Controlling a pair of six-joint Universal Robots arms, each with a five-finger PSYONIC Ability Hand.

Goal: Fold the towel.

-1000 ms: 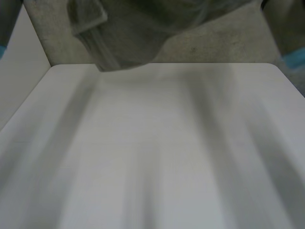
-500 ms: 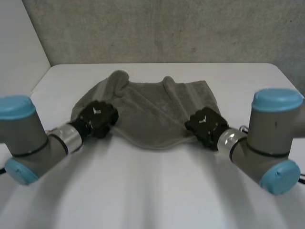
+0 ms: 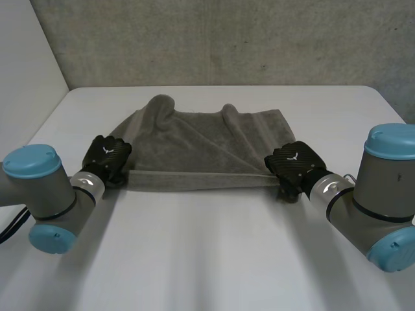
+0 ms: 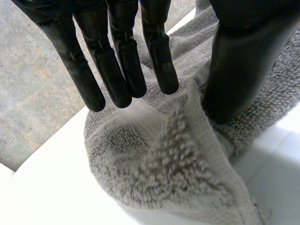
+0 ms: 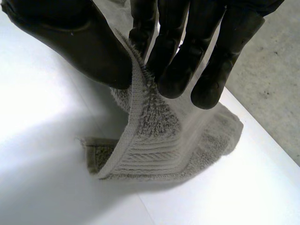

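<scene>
The towel (image 3: 201, 139) lies on the far half of the white table (image 3: 214, 259). My left hand (image 3: 107, 155) holds its near edge close to the left corner, between the thumb and the straight fingers. The near edge runs from there in a tight, straight line. My right hand (image 3: 295, 165) pinches the near right corner the same way.

I think I am still spreading the towel out. Next I should slide my left hand outward to the left corner and pull the edge out. My hands must stay level, or the edge will sag.

The towel is grey, soft and fuzzy, with lots of little loops. By my right hand it has a flat band with fine ribs. The far part is bumpy, with two raised wrinkles.
</scene>
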